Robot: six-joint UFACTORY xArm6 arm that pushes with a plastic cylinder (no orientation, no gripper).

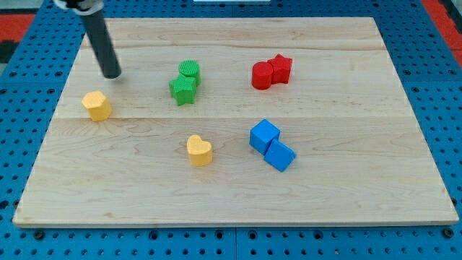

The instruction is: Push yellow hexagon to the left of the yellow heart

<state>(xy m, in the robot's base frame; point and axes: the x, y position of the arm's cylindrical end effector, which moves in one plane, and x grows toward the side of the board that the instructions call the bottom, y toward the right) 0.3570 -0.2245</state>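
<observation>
Moving near the view's top left corner of the pale wooden board, my tip, a bare dark rod end holding nothing, is just above and slightly right of the small yellow hexagon block, apart from it; that hexagon already lies well to the view's left of the yellow heart block. From this side, I judge a push would drive the hexagon toward the board's left or bottom edge; an off-centre contact could spin it away; farther right, the green, red and blue pairs seem safely clear.
</observation>
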